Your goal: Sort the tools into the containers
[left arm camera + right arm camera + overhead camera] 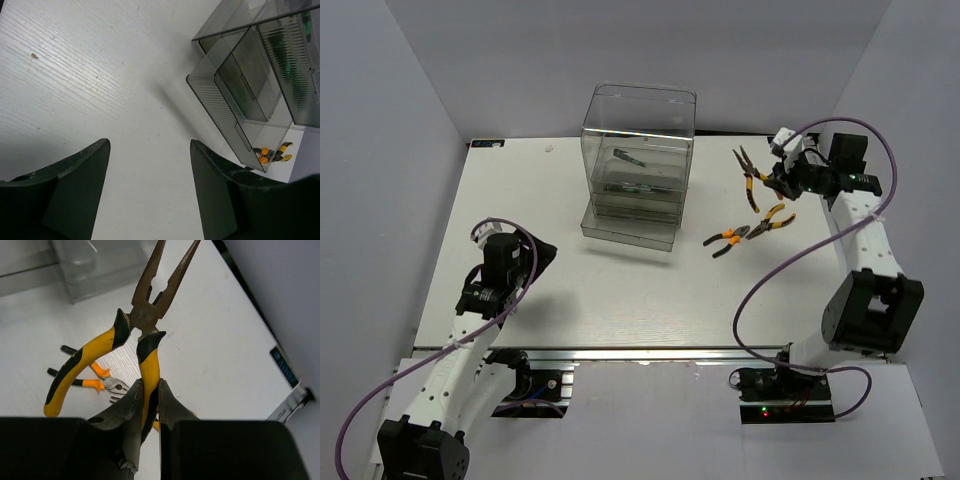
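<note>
Long-nose pliers (145, 315) with yellow-and-black handles hang above the table at the right, nose pointing away from the wrist. My right gripper (150, 382) is shut on one handle; the other handle splays out to the left. From above, these pliers (750, 180) and the right gripper (775, 183) are right of the clear drawer cabinet (638, 160). Two smaller pliers, one orange-handled and one yellow-handled, lie on the table below them. My left gripper (150, 145) stands open over bare table, left of the cabinet (260, 85), nothing between its fingers.
The cabinet's bottom drawer (627, 232) is pulled out toward the front. A slim dark tool (628, 157) lies in an upper drawer. Purple cables loop beside both arms. The grey back wall and table edge are close behind the right gripper.
</note>
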Available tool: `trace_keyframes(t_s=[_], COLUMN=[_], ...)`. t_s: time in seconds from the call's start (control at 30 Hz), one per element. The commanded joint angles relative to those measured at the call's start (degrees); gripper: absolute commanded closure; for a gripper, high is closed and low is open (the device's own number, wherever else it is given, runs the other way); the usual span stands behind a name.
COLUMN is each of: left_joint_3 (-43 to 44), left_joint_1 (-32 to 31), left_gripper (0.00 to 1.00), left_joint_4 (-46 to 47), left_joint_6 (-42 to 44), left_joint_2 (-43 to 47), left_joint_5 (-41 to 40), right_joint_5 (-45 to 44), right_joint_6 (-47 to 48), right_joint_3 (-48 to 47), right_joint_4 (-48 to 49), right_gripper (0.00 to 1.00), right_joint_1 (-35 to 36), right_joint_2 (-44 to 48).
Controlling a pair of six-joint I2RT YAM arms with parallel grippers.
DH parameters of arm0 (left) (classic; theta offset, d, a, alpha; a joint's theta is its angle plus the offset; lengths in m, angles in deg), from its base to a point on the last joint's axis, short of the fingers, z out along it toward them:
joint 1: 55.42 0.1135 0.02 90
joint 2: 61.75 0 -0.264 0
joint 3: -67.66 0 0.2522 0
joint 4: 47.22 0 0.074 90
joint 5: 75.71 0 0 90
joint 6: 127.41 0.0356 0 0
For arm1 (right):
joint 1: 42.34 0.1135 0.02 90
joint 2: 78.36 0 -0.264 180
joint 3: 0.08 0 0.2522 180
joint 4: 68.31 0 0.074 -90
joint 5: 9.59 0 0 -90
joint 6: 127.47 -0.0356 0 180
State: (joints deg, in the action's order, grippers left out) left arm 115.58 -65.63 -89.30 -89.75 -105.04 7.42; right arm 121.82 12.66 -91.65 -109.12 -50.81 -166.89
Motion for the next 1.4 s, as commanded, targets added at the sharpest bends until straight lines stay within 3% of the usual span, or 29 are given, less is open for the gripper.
trace_keyframes(t_s=[0.0, 0.17, 0.33, 0.5, 0.67, 1.03, 1.37], left_joint_3=[0.92, 0.92, 0.22, -0.75, -0.84, -1.46, -0.84], left_joint_1=[0.29, 0.37, 0.37, 0.37, 0.37, 0.37, 0.37], left_gripper=[0.24, 0.23, 0.23, 0.23, 0.23, 0.23, 0.23], left_joint_4=[-0.16, 0.01, 0.01, -0.16, -1.21, -2.62, -2.36], left_joint_6=[1.18, 1.71, 1.71, 0.66, 0.13, -1.54, -0.84], left_joint_2=[0.92, 0.84, 2.41, 4.79, 7.51, 10.94, 8.84], left_joint_5=[-1.56, -1.74, -1.48, -0.95, -0.95, -1.47, -1.74], right_joint_5=[8.51, 7.56, 5.36, -3.51, -13.79, -25.94, -29.45], right_joint_6=[12.78, 25.43, 30.99, 29.59, 26.52, 22.91, 24.23], right_joint_3=[0.81, 0.37, -1.04, -0.33, -3.58, -13.95, -10.8], right_joint_4=[-7.39, -16.18, -19.62, -10.42, -2.93, 4.11, 6.92], right_gripper=[1.0, 1.0, 1.0, 1.0, 1.0, 1.0, 1.0], right_joint_1=[1.78, 7.93, 20.4, 32.25, 39.48, 44.33, 45.03], right_joint_2=[4.93, 10.04, 11.89, 8.22, -0.56, -14.64, -16.5])
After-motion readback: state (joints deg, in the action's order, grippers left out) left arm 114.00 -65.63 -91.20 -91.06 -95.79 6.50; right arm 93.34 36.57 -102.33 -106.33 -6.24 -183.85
